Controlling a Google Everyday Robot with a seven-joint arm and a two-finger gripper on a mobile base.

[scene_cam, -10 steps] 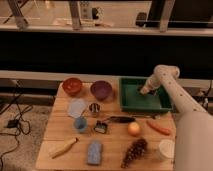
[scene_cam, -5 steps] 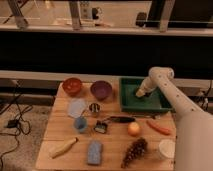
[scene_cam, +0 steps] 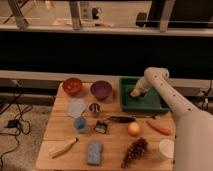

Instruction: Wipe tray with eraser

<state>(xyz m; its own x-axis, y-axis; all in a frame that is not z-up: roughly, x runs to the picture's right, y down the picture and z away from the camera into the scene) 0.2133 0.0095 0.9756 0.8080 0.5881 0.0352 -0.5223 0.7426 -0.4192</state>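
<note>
The dark green tray [scene_cam: 150,104] lies at the back right of the wooden table. My white arm reaches from the lower right over the tray, and my gripper [scene_cam: 135,93] is low inside it near its left part. A small pale yellowish-tan block, the eraser [scene_cam: 134,94], shows at the gripper's tip against the tray floor. How it is held is hidden.
A purple bowl [scene_cam: 101,90] and a red-brown bowl [scene_cam: 72,86] stand left of the tray. In front lie a carrot [scene_cam: 159,127], an orange fruit [scene_cam: 133,129], grapes [scene_cam: 134,151], a blue sponge block [scene_cam: 94,152], a white cup [scene_cam: 166,148], a clip-like item [scene_cam: 101,127].
My gripper has slid leftward across the tray floor, from its right part toward its left part, with the pale block at its tip. The other objects stay put.
</note>
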